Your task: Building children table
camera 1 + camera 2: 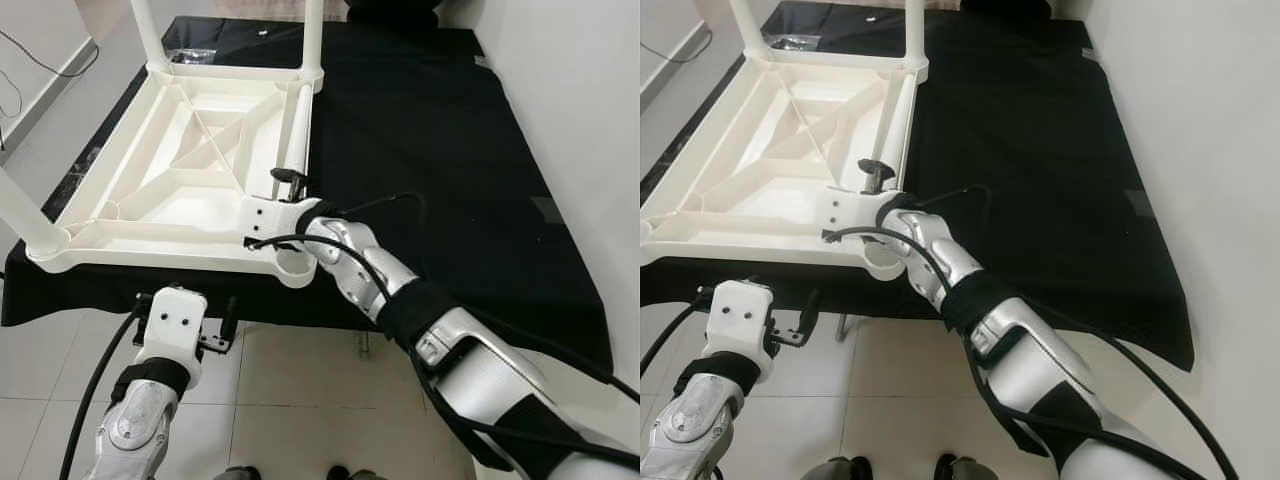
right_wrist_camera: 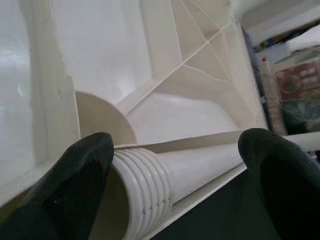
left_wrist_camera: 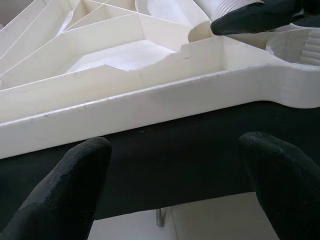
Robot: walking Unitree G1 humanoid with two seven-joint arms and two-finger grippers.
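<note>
Upside down on the black-draped surface (image 1: pixel 450 150): a white moulded-plastic children's table top (image 1: pixel 190 165), ribbed underside up, with three white plastic legs already standing in their corner sockets, two at the far corners (image 1: pixel 312 40) and one at the near left (image 1: pixel 25 215). Lying loose along the right rail: the fourth white plastic leg with a threaded end (image 2: pixel 150 190), its threads pointing toward the empty near-right socket (image 1: pixel 296 268).

Probably light and stiff, being hollow moulded plastic (smooth and glossy, so likely slippery under rubbery pads). No real fragility, though the threads could cross if started crooked. Best hold judged to be on the plain shaft just behind the threads, leaving the threaded end free to meet the socket.

Right end effector (image 2: pixel 175 170) reaching in over the near-right corner, fingers spread wide either side of the loose leg, not yet closed on it. Left end effector (image 3: pixel 175 170) low, in front of the near edge of the surface, fingers spread wide and holding nothing, aimed at the top's near rim.

Cloth hanging over the near edge, likely to slide if the top gets pushed. White wall (image 1: pixel 570 100) close along the right side, pale tiled floor (image 1: pixel 300 390) below, cables along the left wall.
</note>
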